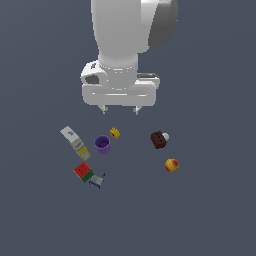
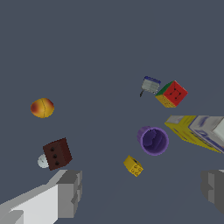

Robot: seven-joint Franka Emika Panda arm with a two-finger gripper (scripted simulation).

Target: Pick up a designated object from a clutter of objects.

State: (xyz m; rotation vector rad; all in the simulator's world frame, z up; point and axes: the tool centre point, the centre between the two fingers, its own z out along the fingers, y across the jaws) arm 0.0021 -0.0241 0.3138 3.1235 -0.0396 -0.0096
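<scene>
Jaws spread wide, empty: white two-finger gripper [image 1: 119,109] | target: small reddish-brown spotted cube-like block [image 1: 158,140] on grey floor, touching tiny white ball [image 1: 165,136], near orange-yellow ball [image 1: 172,165] | judged light, rigid; grip flat opposite sides, avoiding ball.

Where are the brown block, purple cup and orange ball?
brown block [image 1: 158,140], exterior view, front face.
purple cup [image 1: 102,144], exterior view, rim.
orange ball [image 1: 172,165], exterior view, centre.
</scene>
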